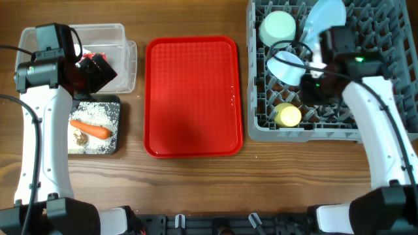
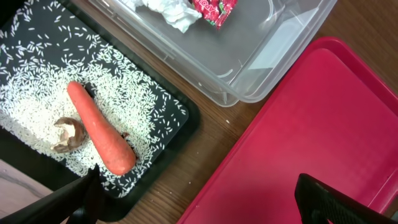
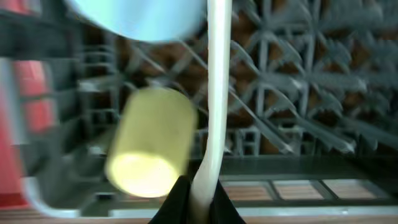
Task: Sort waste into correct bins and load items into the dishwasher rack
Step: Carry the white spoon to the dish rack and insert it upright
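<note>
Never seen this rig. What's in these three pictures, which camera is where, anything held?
A robot's left arm and right arm stand at a table, each ending in a two-finger gripper. One picture looks down from overhead; the other two come from wrist cameras. On the table: a clear tub with tissue and wrapper, a black tray with rice, carrot and scrap, a red tray, and a rack holding a mint bowl, blue bowl, plate and cup. The left gripper is open. The right gripper is shut on a spoon at the rack.

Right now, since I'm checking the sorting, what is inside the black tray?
The black tray holds loose rice grains, an orange carrot and a small brown scrap beside it. Anything beneath the carrot is hidden.
</note>
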Robot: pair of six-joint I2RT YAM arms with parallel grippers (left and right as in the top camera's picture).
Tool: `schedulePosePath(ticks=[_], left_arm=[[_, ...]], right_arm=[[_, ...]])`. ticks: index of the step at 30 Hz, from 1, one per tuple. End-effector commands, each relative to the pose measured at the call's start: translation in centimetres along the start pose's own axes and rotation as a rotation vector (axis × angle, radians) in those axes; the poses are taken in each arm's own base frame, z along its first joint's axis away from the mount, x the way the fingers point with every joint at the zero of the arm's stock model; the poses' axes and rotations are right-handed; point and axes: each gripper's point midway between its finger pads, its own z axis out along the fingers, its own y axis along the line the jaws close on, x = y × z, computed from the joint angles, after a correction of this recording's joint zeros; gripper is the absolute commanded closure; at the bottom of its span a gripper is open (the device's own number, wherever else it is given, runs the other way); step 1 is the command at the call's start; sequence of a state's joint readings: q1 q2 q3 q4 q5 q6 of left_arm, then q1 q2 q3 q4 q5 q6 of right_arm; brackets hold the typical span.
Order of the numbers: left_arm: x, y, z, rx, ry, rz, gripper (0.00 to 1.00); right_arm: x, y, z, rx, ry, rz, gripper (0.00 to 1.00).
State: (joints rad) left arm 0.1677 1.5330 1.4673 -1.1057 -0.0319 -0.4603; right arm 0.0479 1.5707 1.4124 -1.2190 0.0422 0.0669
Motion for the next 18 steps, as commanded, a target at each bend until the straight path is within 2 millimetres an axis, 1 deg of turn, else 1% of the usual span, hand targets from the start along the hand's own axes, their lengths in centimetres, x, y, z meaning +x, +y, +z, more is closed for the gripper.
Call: schedulePosePath(ticks=[1, 2, 3, 4, 5, 6, 7, 8, 9, 10, 11, 12, 13, 14, 15, 16, 17, 18], left_arm=[[-0.4, 0.2, -0.4, -0.003, -0.019, 0.003, 0.0], [-0.4, 0.2, -0.4, -0.003, -0.019, 0.003, 0.0], [-0.4, 0.2, -0.4, -0.003, -0.019, 0.003, 0.0], [-0.4, 0.2, -0.4, -0.003, -0.019, 0.003, 0.0], [-0.4, 0.2, -0.4, -0.003, -0.019, 0.003, 0.0], [-0.4, 0.2, -0.4, -0.003, -0.019, 0.003, 0.0], [-0.4, 0.2, -0.4, -0.003, -0.019, 0.003, 0.0], [-0.4, 0.2, -0.4, -0.003, -0.019, 0.003, 0.0], [-0.4, 0.2, -0.4, -0.003, -0.019, 0.003, 0.0], [-0.4, 0.2, -0.4, -0.003, -0.019, 0.003, 0.0], [-0.4, 0.2, -0.4, -0.003, -0.019, 0.003, 0.0], [-0.4, 0.2, -0.4, -0.003, -0.019, 0.003, 0.0], [-0.4, 0.2, -0.4, -0.003, -0.019, 0.003, 0.0], [-0.4, 0.2, -0.4, -0.003, -0.019, 0.003, 0.0], [-0.4, 0.2, -0.4, -0.003, -0.019, 0.003, 0.0], [-0.4, 0.2, -0.4, -0.003, -0.019, 0.003, 0.0], [-0.4, 0.2, -0.4, -0.003, -0.019, 0.003, 0.0], [-0.4, 0.2, -0.4, -0.003, -0.019, 0.003, 0.0]], right_arm=[[1.0, -1.9, 1.3, -0.034, 0.04, 0.044, 0.93], [1.0, -2.4, 1.6, -0.031, 0.037, 0.053, 0.84], [0.9, -2.6, 2.2, -0.026, 0.03, 0.029, 0.78], [1.0, -2.8, 2.7, -0.012, 0.03, 0.026, 0.76], [1.0, -2.8, 3.1, -0.011, 0.032, 0.025, 0.76], [1.1, -3.3, 3.6, 0.022, 0.032, 0.021, 0.73], [1.1, -3.6, 3.6, 0.038, 0.031, 0.022, 0.69], [1.0, -3.6, 3.6, 0.037, 0.025, 0.022, 0.58], [0.9, -3.6, 3.5, 0.036, 0.024, 0.038, 0.51], [0.9, -3.3, 3.1, 0.018, 0.026, 0.064, 0.48], [1.1, -2.1, 1.6, -0.048, 0.038, 0.022, 0.48], [1.2, -1.3, 0.1, -0.082, 0.03, -0.024, 0.38], [1.2, -0.7, -2.2, -0.09, -0.003, -0.045, 0.0], [1.1, 0.1, -5.7, -0.105, -0.071, -0.068, 0.0], [1.2, 1.0, -8.3, -0.137, -0.141, -0.084, 0.0], [1.5, 3.2, -11.5, -0.257, -0.229, -0.068, 0.0], [1.7, 5.1, -13.6, -0.385, -0.267, 0.016, 0.0], [2.3, 8.3, -17.4, -0.658, -0.239, 0.325, 0.0]])
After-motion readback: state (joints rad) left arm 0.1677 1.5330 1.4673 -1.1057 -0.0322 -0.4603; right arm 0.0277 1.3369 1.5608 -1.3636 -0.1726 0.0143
